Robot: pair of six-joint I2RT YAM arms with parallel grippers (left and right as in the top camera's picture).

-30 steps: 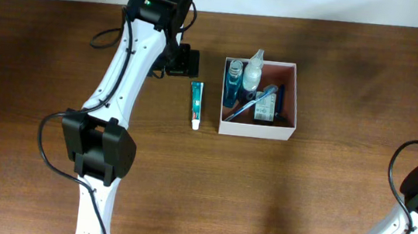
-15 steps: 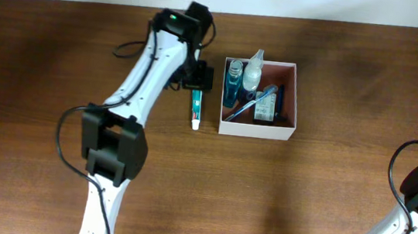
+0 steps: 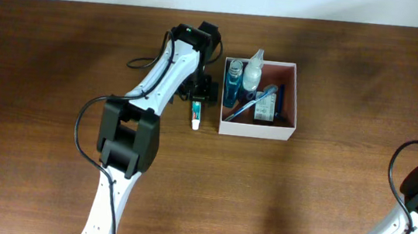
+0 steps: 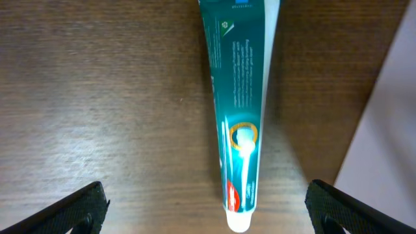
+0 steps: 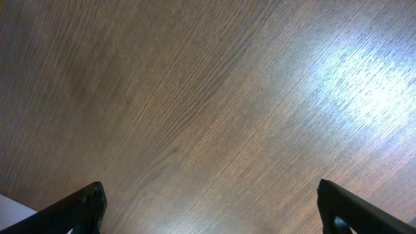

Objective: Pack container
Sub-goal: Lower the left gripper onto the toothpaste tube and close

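Our left gripper [image 4: 209,209] hangs over the toothpaste tube [image 4: 239,97], fingers spread wide on either side. The right gripper [image 5: 211,208] is spread too, over bare table [image 5: 195,97]. The container [image 3: 259,131] sits just beside the tube, holding 2 bottles [image 3: 233,84]. We judge the tube light, soft and slick, so pinch across its middle. The thin-walled container would likely slide if bumped.

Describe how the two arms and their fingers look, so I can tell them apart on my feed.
Both match: white tubular links joined by boxy black joint housings, with thin black cables looping alongside. The left arm shows a small green light near its wrist; the right arm shows none from overhead. The wrist views show plain, unmarked black fingertips, left and right.
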